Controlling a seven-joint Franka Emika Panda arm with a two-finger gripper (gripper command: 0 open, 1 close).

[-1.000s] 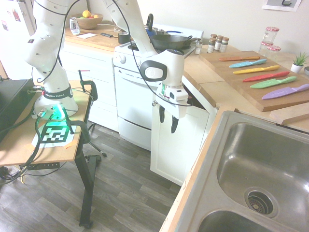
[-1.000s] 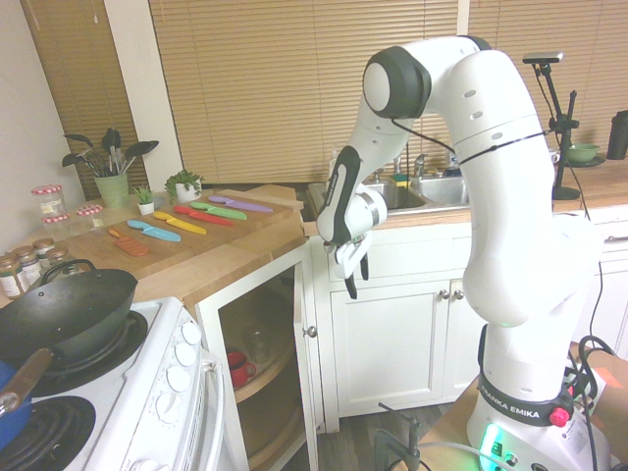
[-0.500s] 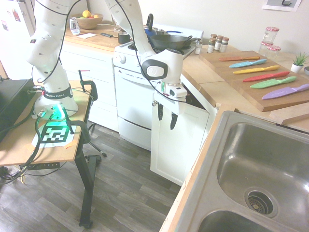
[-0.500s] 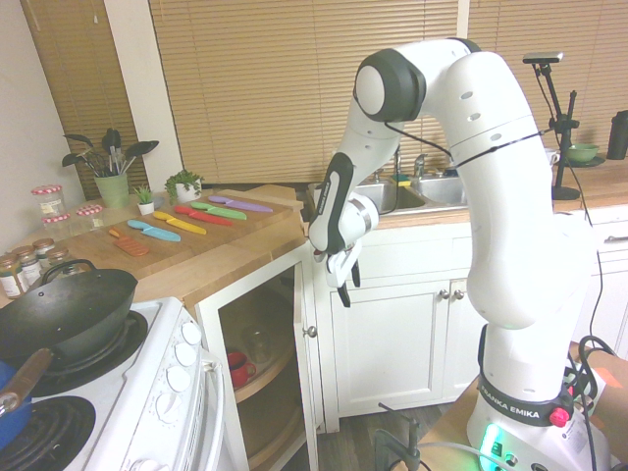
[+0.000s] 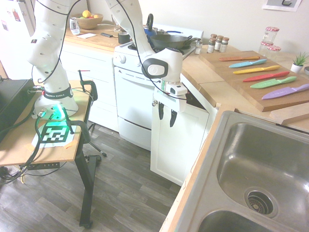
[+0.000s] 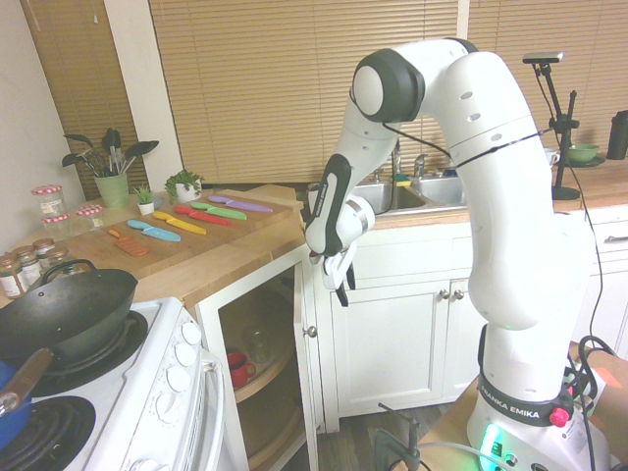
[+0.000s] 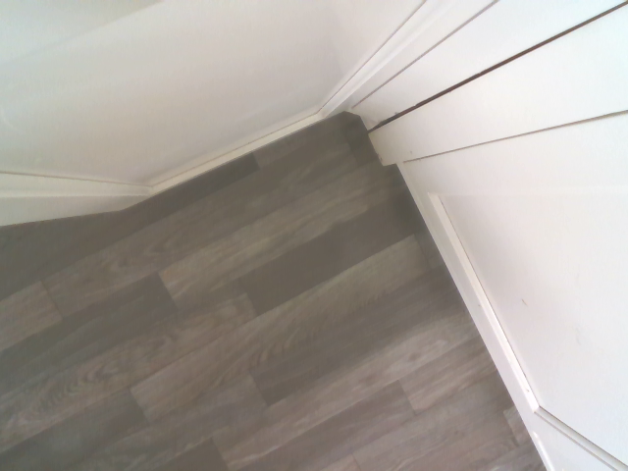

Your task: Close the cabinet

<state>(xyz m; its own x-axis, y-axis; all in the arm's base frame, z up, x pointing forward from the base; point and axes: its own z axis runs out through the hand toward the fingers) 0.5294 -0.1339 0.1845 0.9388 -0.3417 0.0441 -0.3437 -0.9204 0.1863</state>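
- In the first exterior view, the oven (image 5: 133, 104) stands on the left and the cabinet door (image 5: 177, 137) just right of it, swung out from the cabinet under the wood worktop (image 5: 205, 72).
- Our hand (image 5: 166, 115) hangs at the door's top edge, on its outer face near the free corner, fingers pointing down and wide apart with nothing between them.
- We judge the closing push must run from the hand toward the cabinet opening, across the door's face, not along its tall axis.
- In the second exterior view, the open interior (image 6: 257, 368) lies left of the door (image 6: 305, 373), a red item on its shelf; the hand (image 6: 340, 285) sits just right of the door's top.
- The door is white, tall, recessed-panelled, with a small silver knob (image 6: 311, 332); it stands well ajar.
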